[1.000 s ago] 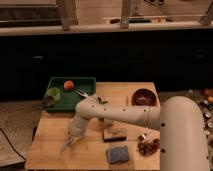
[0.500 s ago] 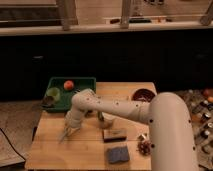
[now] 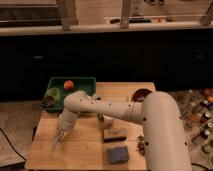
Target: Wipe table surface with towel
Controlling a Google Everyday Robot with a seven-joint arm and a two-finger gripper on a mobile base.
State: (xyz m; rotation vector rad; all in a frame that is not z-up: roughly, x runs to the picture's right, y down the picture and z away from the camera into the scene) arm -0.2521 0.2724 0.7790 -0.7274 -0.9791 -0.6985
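The wooden table [image 3: 85, 152] fills the lower middle of the camera view. My white arm reaches from the lower right across the table to its left side. My gripper [image 3: 60, 137] points down at the table's left front part, close to the surface. A pale shape shows at its tip; I cannot tell whether it is cloth. A dark grey-blue square pad, a folded towel or a sponge [image 3: 118, 154], lies flat near the front edge, well to the right of the gripper.
A green tray [image 3: 82, 82] at the back left holds an orange fruit [image 3: 68, 85] and a green bowl [image 3: 52, 95]. A dark red bowl [image 3: 141, 94] stands at the back right. A brown block [image 3: 115, 135] lies mid-table. Bottles [image 3: 200, 107] crowd the far right.
My arm has swung left and the gripper has moved toward the table's left edge, staying low over the surface. The grey-blue pad and the brown block have not moved.
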